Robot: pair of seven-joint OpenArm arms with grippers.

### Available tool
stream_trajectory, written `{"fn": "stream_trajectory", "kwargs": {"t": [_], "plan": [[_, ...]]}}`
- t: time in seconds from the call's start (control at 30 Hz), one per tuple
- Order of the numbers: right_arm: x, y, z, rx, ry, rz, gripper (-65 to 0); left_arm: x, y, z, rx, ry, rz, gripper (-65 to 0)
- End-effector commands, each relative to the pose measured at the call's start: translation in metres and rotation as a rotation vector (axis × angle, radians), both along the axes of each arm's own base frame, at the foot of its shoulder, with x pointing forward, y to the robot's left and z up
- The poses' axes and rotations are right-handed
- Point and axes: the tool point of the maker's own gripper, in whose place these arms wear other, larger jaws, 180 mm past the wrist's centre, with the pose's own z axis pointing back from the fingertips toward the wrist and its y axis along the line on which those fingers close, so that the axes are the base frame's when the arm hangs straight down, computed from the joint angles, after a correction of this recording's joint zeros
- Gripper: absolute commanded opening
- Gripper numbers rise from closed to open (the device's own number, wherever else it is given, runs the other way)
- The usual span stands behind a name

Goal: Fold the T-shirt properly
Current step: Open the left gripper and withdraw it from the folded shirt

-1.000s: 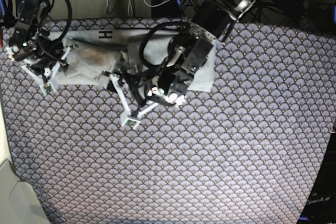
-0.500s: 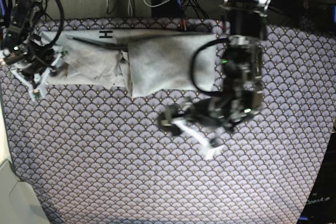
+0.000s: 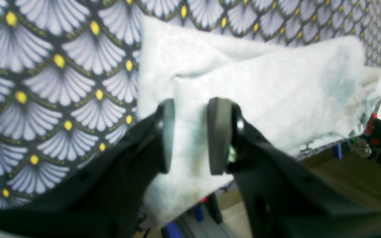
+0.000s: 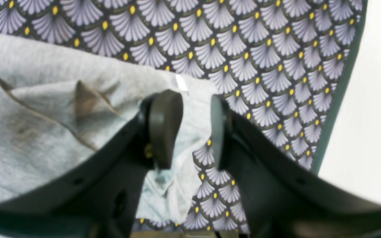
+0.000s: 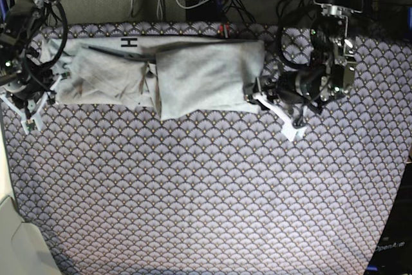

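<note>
In your left wrist view, the left claw [image 3: 190,135] hangs over the end of the T-shirt [image 3: 260,99], its two dark pads parted with pale grey fabric showing in the gap between them. The pads stand apart and grasp nothing here. The shirt's folded layers lie on the fan-patterned cloth [image 3: 45,82], and its near edge reaches the rim of the desk.

In your right wrist view, the right claw [image 4: 195,129] is released too: its pads are separated, one over the T-shirt [image 4: 45,132] corner, the other over the fan-patterned cloth [image 4: 260,66]. Nothing sits between them. The shirt shows creases and a small raised fold beside the claw.

In your base view, the T-shirt [image 5: 193,78] lies as a long folded band along the far edge of the fan-patterned cloth [image 5: 212,191], a black letter H showing on its upper edge. The left claw [image 5: 277,113] sits at the shirt's end on the view's right; the right claw [image 5: 31,104] at the opposite end.
</note>
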Motion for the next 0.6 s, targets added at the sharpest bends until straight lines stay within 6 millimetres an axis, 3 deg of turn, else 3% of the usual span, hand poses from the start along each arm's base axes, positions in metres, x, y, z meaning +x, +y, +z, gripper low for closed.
{"fn": "stream_trajectory", "kwargs": {"t": [0.0,0.33,0.47,0.57], "plan": [[0.006,-0.009,0.013,-0.031,-0.022,-0.001,-44.6,0.01,-0.004,0.017,-0.021,-0.056,-0.011,-47.4],[0.0,-0.012,0.01,-0.04,0.007,-0.008,-43.2,0.011,-0.001,0.019,-0.012,-0.063,-0.01,-47.3],[-0.002,-0.013,0.009,-0.038,0.012,-0.016,-32.4,0.011,-0.001,0.02,-0.012,-0.064,-0.009,-47.3],[-0.009,-0.026,0.011,-0.04,0.022,-0.068,-28.6,0.01,0.0,0.02,-0.011,-0.064,-0.01,-47.3]]}}
